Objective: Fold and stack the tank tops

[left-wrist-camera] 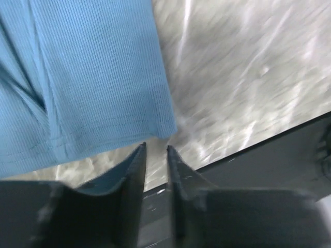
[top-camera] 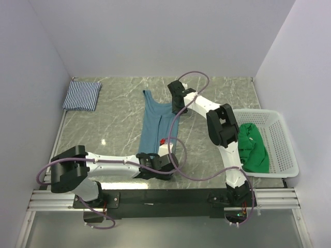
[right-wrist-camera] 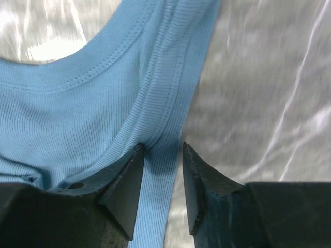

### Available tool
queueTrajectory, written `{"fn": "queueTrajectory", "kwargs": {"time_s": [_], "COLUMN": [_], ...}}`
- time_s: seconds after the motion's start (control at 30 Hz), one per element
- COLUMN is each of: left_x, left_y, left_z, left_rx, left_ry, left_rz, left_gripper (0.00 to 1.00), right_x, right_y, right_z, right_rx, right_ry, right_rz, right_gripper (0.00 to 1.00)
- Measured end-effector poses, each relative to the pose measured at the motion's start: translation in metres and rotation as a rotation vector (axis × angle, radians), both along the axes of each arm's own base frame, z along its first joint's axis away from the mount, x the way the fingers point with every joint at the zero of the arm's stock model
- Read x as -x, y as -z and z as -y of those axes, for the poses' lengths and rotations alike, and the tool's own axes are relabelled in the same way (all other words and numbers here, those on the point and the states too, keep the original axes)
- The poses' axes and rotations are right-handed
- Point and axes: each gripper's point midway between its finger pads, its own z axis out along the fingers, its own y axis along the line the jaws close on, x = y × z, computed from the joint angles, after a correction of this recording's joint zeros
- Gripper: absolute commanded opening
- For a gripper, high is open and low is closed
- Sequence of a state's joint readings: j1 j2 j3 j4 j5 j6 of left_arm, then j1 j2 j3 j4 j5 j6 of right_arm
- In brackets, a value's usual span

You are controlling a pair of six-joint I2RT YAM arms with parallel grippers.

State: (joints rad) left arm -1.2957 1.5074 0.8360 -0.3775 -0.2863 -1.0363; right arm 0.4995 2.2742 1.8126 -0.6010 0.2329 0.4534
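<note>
Teal ribbed knit, the tank top (top-camera: 158, 124) lay lengthwise in the middle of the table (top-camera: 114, 134), limp and light. I judged it would sag wherever unsupported. My left gripper (left-wrist-camera: 155, 149) stood slightly parted and empty, just off the hem corner. My right gripper (right-wrist-camera: 162, 146) straddled the shoulder strap, jaws apart, unclenched. Stitched hem and strap seams looked the surest holds.
</note>
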Motion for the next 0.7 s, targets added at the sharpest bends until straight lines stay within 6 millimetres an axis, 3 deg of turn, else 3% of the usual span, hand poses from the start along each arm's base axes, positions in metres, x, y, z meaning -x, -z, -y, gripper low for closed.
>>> {"fn": "queueTrajectory", "kwargs": {"time_s": [0.07,0.17,0.3,0.4,0.57,0.63,0.7], "left_x": [-0.01,-0.032,-0.069,-0.109,-0.185,-0.197,-0.193], "left_y": [-0.009,-0.03,-0.063,-0.089,-0.118,-0.117,-0.109], "left_z": [0.007,0.019,0.025,0.004,-0.066,-0.083,-0.088], "left_rx": [0.028,0.079,0.155,0.204,0.254,0.247,0.237], "left_ry": [-0.011,-0.038,-0.104,-0.225,-0.488,-0.538,-0.54], "left_rz": [0.008,0.037,0.086,0.127,0.198,0.208,0.198], "left_gripper": [0.39,0.45,0.46,0.45,0.42,0.43,0.43], "right_x": [-0.01,-0.026,-0.039,-0.044,-0.046,-0.04,-0.028], "right_y": [-0.002,-0.003,-0.006,-0.01,-0.027,-0.043,-0.061], "right_z": [0.001,0.004,0.01,0.014,0.016,0.015,0.016], "right_rx": [0.01,0.025,0.021,0.01,-0.022,-0.053,-0.082], "right_ry": [-0.01,-0.027,-0.052,-0.063,-0.06,-0.048,-0.033], "right_rz": [0.014,0.026,0.038,0.045,0.071,0.09,0.107], "right_gripper": [0.47,0.51,0.54,0.56,0.56,0.56,0.56]}}
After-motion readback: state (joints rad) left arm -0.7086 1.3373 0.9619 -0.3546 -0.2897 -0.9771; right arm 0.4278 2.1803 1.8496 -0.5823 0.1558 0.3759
